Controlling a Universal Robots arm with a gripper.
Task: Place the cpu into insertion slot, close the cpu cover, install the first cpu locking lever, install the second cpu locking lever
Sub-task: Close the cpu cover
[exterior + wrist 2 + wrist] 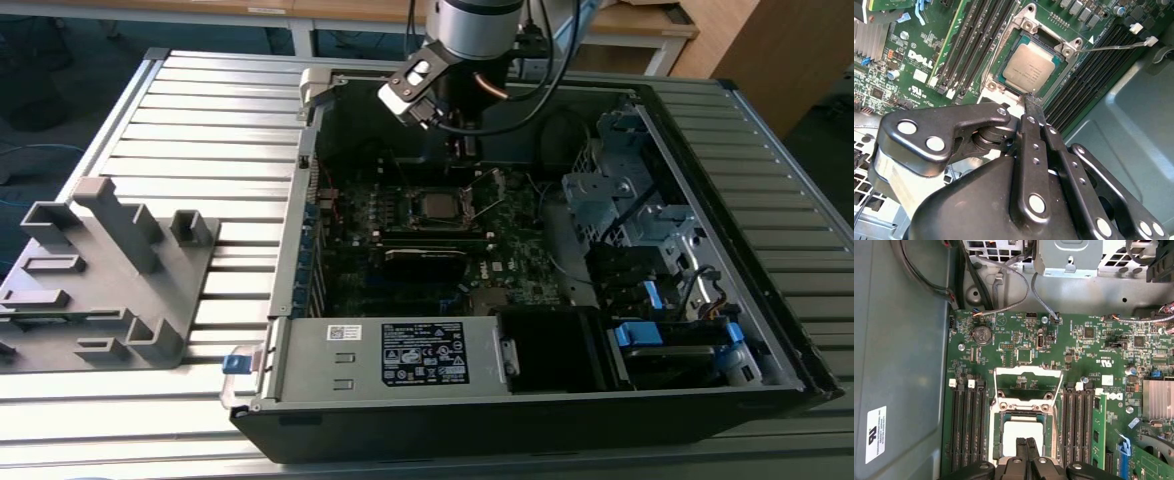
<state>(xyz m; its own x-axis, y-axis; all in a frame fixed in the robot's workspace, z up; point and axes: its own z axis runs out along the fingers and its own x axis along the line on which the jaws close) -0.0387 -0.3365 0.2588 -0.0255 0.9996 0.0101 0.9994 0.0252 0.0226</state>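
The cpu [1029, 70], a flat square chip with a dull metal top, lies in the insertion slot [995, 76] on the green board. In the first wrist view the cpu [1021, 432] lies below the raised cpu cover [1028, 374], a thin silver frame standing open at the slot's far edge. My gripper [1032, 100] hangs just over one edge of the chip, its two black fingers pressed together with nothing between them. In the first wrist view the gripper [1027, 442] is over the chip. In the exterior view the gripper [462, 152] reaches down into the case behind the cpu [434, 205].
The open computer case [747, 330] lies on a slatted metal table [200, 110], with a grey plastic fixture [107, 270] at the exterior view's left. Long black memory slots [966, 425] flank the socket. A thin wire lever [1114, 46] sticks out beside it. Drive cages and cables fill the case's side.
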